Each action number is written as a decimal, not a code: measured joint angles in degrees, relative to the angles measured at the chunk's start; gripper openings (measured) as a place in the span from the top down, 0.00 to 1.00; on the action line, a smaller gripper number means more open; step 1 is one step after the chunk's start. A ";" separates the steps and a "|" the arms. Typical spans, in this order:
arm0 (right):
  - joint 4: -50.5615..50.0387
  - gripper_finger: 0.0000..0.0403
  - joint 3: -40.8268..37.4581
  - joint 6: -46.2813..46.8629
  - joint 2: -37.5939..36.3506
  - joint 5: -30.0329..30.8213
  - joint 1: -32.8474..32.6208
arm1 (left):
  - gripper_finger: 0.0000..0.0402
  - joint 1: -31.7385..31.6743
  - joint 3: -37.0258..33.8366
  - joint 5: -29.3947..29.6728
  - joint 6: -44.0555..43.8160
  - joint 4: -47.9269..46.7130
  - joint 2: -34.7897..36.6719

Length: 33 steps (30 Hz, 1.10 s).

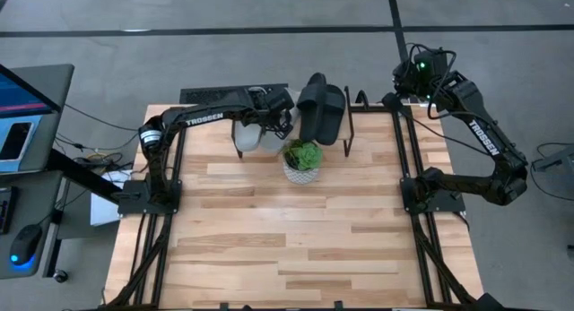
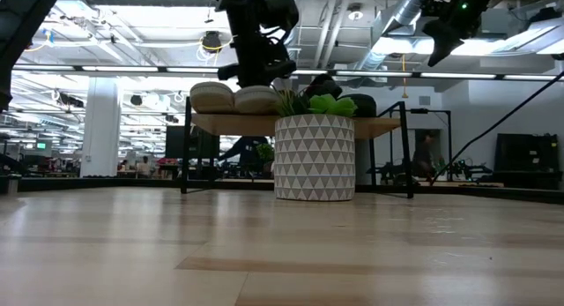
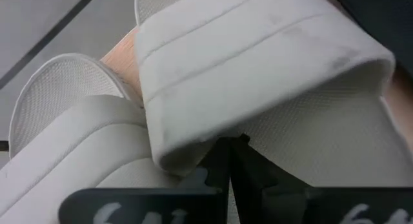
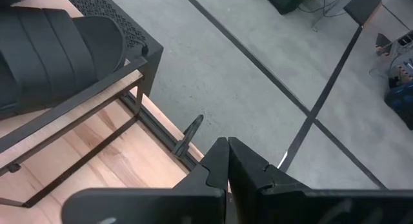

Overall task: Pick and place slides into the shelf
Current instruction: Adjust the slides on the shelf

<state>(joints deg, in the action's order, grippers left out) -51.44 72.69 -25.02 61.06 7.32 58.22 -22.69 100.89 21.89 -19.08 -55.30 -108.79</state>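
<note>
Left gripper [image 3: 230, 161] shut, empty, tips at grey slides [image 1: 256, 133] on shelf [image 2: 388, 126]. Right gripper [image 4: 227, 161] shut, empty, off table's far right corner. Black slides [image 1: 321, 107] shelved too. Best: lift left gripper straight up, avoid dragging strap or plant [image 1: 302, 159].

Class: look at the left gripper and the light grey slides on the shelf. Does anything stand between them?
Nothing visible does. The left gripper, fingers shut, sits right at the strap of one of the light grey slides on the shelf.

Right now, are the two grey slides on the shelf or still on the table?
On the shelf. The low view shows both grey slides resting on the shelf plank, raised above the table, under the shut left gripper.
</note>
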 joint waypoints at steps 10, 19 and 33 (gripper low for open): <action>0.01 1.00 0.00 0.00 0.00 0.01 0.00 | 1.00 0.60 5.04 -4.32 1.30 -3.17 -0.09; 0.02 1.00 0.00 0.00 0.00 0.01 0.00 | 1.00 0.45 12.51 -12.53 5.86 -11.62 -0.08; -0.63 1.00 0.00 0.02 0.00 0.10 0.02 | 1.00 -19.69 26.51 -33.45 21.40 -10.00 -0.61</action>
<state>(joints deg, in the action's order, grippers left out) -52.07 72.69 -24.99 61.06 7.42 58.24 -42.38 127.40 -11.56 2.32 -65.30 -109.40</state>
